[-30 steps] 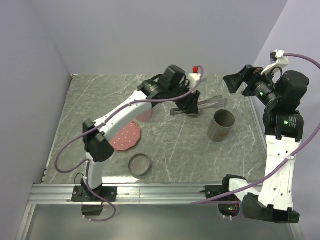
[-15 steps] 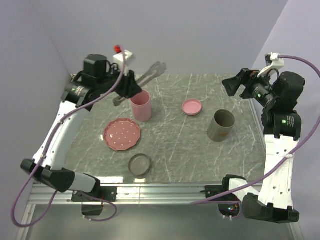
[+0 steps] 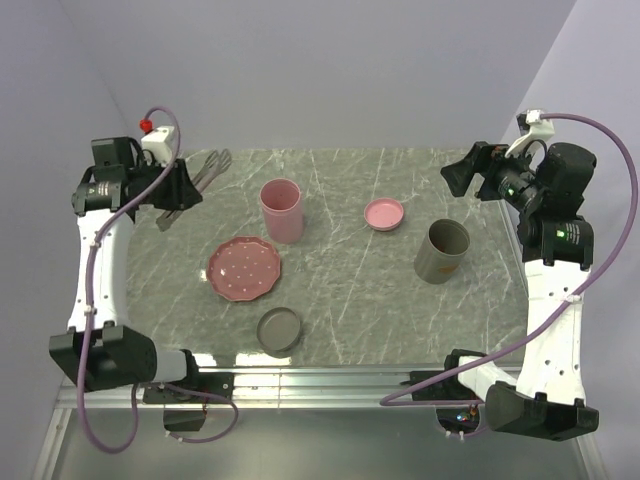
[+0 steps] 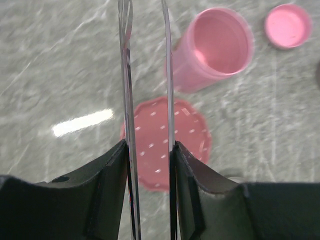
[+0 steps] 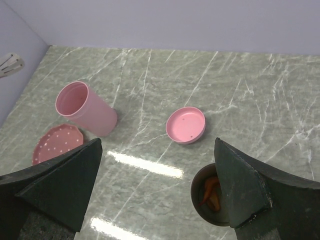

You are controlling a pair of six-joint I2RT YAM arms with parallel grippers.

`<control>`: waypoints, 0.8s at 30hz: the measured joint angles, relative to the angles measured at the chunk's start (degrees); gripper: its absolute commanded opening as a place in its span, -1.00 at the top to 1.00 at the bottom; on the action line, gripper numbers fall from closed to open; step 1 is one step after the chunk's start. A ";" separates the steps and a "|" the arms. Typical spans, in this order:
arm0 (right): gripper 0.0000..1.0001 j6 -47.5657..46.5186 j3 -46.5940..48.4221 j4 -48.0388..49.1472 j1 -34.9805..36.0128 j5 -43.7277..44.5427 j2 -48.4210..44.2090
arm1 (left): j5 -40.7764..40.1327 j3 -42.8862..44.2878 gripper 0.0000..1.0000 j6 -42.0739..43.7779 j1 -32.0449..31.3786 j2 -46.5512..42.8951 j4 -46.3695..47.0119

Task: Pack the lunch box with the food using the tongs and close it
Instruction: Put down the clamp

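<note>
My left gripper (image 3: 180, 190) is shut on the tongs (image 3: 205, 168) at the far left back of the table, raised above it. In the left wrist view the two silvery tong arms (image 4: 126, 75) run up between my fingers (image 4: 112, 165), with nothing in them. Orange-red food (image 5: 212, 192) lies inside the grey round lunch box tub (image 3: 443, 250), which stands open. My right gripper (image 3: 462, 172) hangs open, high above the back right. It holds nothing (image 5: 157, 145).
A pink tub (image 3: 281, 210) stands open at the back middle, its pink lid (image 3: 384, 214) lying to its right. The pink dotted plate (image 3: 244, 268) is bare. A grey lid (image 3: 279, 329) lies near the front edge. Walls close the left, back and right.
My left arm has swung with the tongs from the back middle of the table to its far left. The right arm has barely moved.
</note>
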 measured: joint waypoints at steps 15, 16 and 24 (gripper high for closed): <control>-0.99 -1.77 -1.81 -0.57 -0.02 -0.07 -0.07 | -1.31 -2.86 0.03 12.02 6.82 14.43 1.62; -0.99 -1.86 -1.81 -0.57 -0.02 -0.07 -0.07 | -1.68 -2.84 0.01 12.68 6.82 15.76 2.19; -0.99 -1.88 -1.81 -0.61 -0.02 -0.35 0.02 | -5.51 3.39 -0.01 16.52 6.38 31.12 5.44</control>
